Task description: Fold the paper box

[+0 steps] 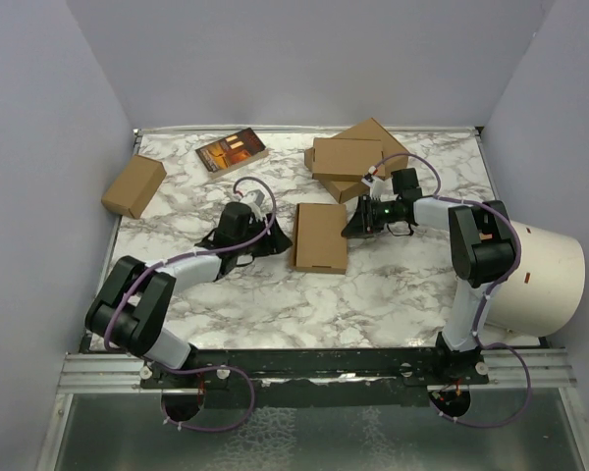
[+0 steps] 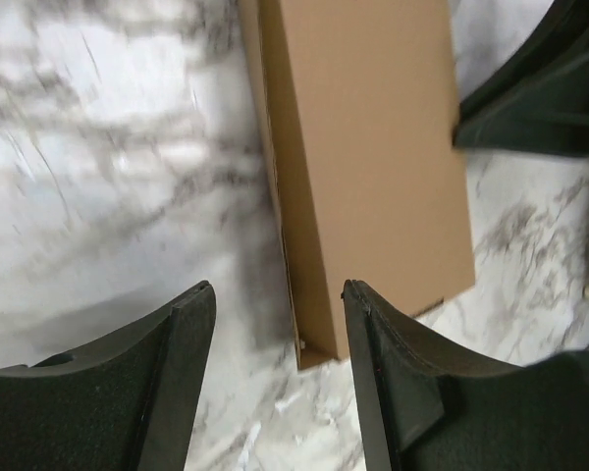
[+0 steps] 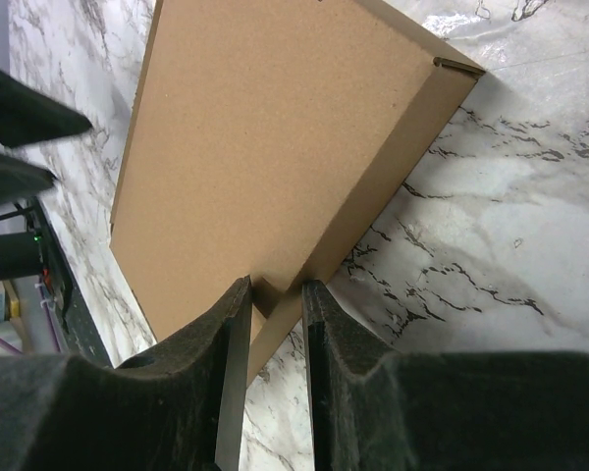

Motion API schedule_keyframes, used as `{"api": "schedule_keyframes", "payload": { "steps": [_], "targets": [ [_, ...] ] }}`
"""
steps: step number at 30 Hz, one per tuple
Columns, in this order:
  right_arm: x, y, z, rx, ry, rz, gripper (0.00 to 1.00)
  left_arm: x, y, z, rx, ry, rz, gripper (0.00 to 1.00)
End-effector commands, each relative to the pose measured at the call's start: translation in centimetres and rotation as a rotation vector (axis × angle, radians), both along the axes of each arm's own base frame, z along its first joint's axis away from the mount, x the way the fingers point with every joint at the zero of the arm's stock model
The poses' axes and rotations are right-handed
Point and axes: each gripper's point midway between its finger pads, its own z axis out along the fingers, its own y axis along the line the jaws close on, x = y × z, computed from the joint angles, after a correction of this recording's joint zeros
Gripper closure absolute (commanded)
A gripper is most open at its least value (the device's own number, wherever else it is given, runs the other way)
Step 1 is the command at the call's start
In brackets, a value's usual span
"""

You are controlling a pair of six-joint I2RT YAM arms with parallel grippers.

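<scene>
The paper box (image 1: 320,236) lies flat and closed in the middle of the marble table, a thin brown cardboard mailer. My left gripper (image 1: 275,238) is open just left of it. In the left wrist view the box (image 2: 373,147) reaches away from the gripper (image 2: 277,287), with its near corner just beyond the right fingertip. My right gripper (image 1: 351,228) is at the box's right edge. In the right wrist view its narrow jaws (image 3: 275,283) close around the box's (image 3: 265,128) side edge.
A stacked pair of folded brown boxes (image 1: 348,157) sits behind the right gripper. A small brown carton (image 1: 133,185) is at the far left, a dark book (image 1: 232,150) at the back, and a white cylinder (image 1: 540,280) at the right edge. Grey walls surround the table.
</scene>
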Motion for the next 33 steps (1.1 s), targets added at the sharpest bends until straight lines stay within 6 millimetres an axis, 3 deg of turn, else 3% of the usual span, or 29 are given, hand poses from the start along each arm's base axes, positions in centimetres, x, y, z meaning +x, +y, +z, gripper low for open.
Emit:
{"api": "schedule_keyframes", "payload": {
  "steps": [1,5,12,21,33],
  "targets": [
    [-0.1,-0.2,-1.8,-0.039,0.011,0.012,0.74,-3.4,-2.1,0.0,-0.075,0.026,-0.083,0.42],
    [-0.1,-0.2,-1.7,-0.038,0.009,0.013,0.74,-4.0,-2.7,-1.2,-0.078,0.065,-0.078,0.42],
    [-0.2,-0.1,-1.9,-0.038,0.013,0.015,0.74,-4.3,-3.6,-1.6,-0.096,0.089,-0.083,0.42],
    [-0.3,-0.1,-1.9,-0.034,0.023,0.014,0.74,-5.3,-3.2,-2.9,-0.034,0.14,-0.059,0.45],
    [-0.5,0.0,-2.1,-0.031,0.032,0.012,0.75,-5.8,-4.4,-3.2,-0.042,0.164,-0.09,0.71]
  ]
}}
